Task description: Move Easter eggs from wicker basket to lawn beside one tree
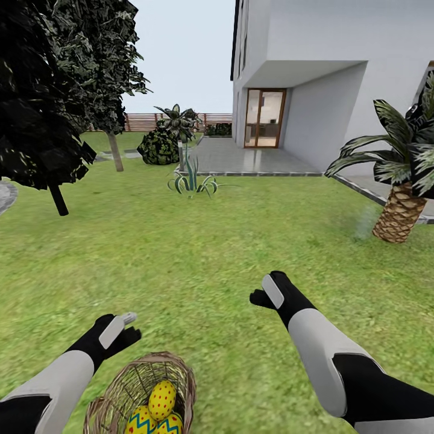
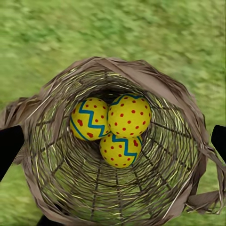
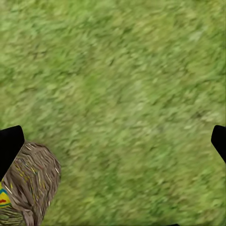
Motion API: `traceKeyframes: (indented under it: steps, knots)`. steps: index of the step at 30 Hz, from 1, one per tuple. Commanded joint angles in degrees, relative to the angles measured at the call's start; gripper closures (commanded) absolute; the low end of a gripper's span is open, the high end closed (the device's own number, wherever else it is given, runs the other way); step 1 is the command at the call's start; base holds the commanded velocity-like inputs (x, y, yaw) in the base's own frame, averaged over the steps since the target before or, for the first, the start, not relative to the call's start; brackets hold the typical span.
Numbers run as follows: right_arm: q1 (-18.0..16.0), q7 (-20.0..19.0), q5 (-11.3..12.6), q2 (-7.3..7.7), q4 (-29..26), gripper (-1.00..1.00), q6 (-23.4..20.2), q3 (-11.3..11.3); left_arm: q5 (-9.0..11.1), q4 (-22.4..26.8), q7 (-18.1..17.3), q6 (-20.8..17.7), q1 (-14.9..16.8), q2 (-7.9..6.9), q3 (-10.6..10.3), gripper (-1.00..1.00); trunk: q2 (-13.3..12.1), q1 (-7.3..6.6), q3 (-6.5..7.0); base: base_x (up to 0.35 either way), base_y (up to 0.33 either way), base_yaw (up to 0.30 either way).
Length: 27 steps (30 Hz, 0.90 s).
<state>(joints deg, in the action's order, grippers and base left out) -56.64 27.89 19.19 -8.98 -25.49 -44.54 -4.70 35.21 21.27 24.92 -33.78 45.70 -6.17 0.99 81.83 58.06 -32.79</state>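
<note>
- wicker basket sits on the lawn at the near left, with all three easter eggs inside.
- left gripper hangs above the basket mouth, jaws wide.
- right gripper hovers over grass right of it, also wide.

House: a white two-storey building fills the upper right, with a wood-framed glass door under its overhang.
Patio: grey paving runs along the house front.
Palm: a scaly-trunked palm stands at the right edge.
Planting: a spiky plant, with a dark bush behind it.
Boundary: a slatted fence far back.
Dark tree: a thin-trunked tree at left.
</note>
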Motion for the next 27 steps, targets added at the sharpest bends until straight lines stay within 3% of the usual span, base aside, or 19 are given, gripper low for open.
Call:
traceKeyframes:
  steps: [1,6,15,16,27]
  knots:
    - [-0.03,0.55,0.60,-0.05,-0.09,-1.00,-0.02,-0.24,0.55,0.13,0.79,-0.19,0.01,0.01,0.09,-1.00,0.03,0.00,-0.06,0.000,0.000,0.000]
    - [0.02,0.56,0.56,-0.05,-0.09,-1.00,-0.02,-0.23,0.54,0.10,2.40,-0.18,-0.01,0.01,0.14,-1.00,0.03,0.00,-0.06,0.000,0.000,0.000]
    - [2.95,0.34,-1.14,0.99,-0.58,-1.00,0.55,-0.14,0.13,-0.31,3.71,-0.43,-2.95,-0.39,0.94,-1.00,0.03,0.00,-0.06,0.000,0.000,0.000]
    - [11.02,0.34,-1.16,1.01,-0.59,-1.00,0.56,-0.14,0.11,-0.30,3.69,-0.44,-3.07,-0.40,0.94,-1.00,0.03,0.00,-0.06,0.000,0.000,0.000]
    - [11.70,0.32,-1.26,1.07,-0.61,-1.00,0.59,-0.14,0.04,0.00,3.65,-0.49,-3.24,-0.46,0.95,-1.00,0.03,0.00,-0.06,0.000,0.000,0.000]
